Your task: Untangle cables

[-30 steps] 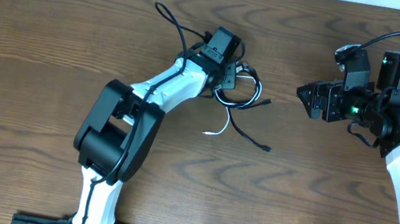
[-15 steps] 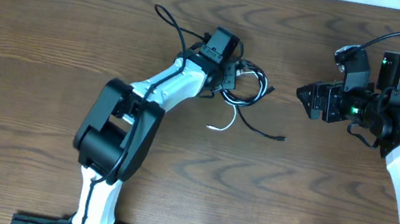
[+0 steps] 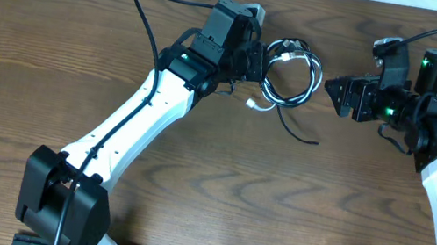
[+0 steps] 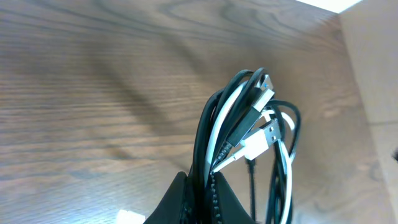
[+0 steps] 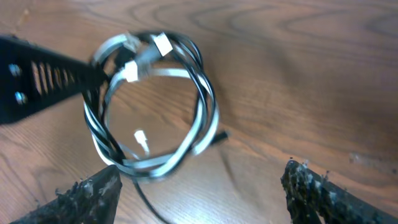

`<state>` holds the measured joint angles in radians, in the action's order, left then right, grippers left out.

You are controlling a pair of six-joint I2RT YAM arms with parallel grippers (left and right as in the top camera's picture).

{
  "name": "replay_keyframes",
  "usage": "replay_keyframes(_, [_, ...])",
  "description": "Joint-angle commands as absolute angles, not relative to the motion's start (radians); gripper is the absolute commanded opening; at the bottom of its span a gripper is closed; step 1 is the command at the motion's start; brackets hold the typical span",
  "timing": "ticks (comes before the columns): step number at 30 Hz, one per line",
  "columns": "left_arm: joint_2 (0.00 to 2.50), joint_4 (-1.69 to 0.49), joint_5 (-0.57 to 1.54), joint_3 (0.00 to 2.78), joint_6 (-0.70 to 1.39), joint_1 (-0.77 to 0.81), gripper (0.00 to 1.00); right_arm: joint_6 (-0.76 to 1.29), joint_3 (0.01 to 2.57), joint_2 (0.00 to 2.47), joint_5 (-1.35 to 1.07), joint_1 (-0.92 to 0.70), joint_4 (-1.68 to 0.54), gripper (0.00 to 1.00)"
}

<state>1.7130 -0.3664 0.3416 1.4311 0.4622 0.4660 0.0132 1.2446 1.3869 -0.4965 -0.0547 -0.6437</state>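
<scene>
Cables (image 4: 245, 134): lower loops cut by frame bottom in left wrist view; blurred in right wrist view; cord count indeterminate. Left gripper (image 4: 200, 183): fingers mostly out of frame.

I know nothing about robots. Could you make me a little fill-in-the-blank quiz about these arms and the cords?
The left gripper is clamped on the cables, which are black and ___.
The right gripper holds nothing, and its jaws are ___.
The table has a surface that looks like ___.
Missing words: white; open; wood.
</scene>
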Motion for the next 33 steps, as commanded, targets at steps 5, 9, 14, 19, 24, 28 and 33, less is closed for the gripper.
replay_keyframes(5, [1.715,-0.349,0.486,1.439,0.439,0.461,0.07,0.236,1.259,1.455,-0.535,-0.124,-0.543,0.34])
replay_keyframes(9, [1.715,-0.350,0.491,1.439,0.439,0.461,0.07,0.321,1.259,1.510,-0.587,-0.160,-0.439,0.13])
replay_keyframes(14, [1.715,-0.350,0.524,1.439,0.440,0.461,0.07,0.364,1.259,1.534,-0.609,-0.185,-0.340,0.09])
replay_keyframes(19, [1.715,-0.341,0.577,1.439,0.477,0.461,0.07,0.400,1.259,1.559,-0.575,-0.210,-0.321,0.03])
replay_keyframes(24, [1.715,-0.288,0.657,1.439,0.511,0.461,0.07,0.450,1.259,1.623,-0.590,-0.236,-0.304,0.01])
replay_keyframes(28, [1.715,-0.253,0.675,1.439,0.551,0.461,0.07,0.460,1.259,1.665,-0.620,-0.263,-0.278,0.01])
replay_keyframes(33, [1.715,-0.175,0.745,1.439,0.603,0.461,0.08,0.467,1.259,1.687,-0.620,-0.278,-0.268,0.01])
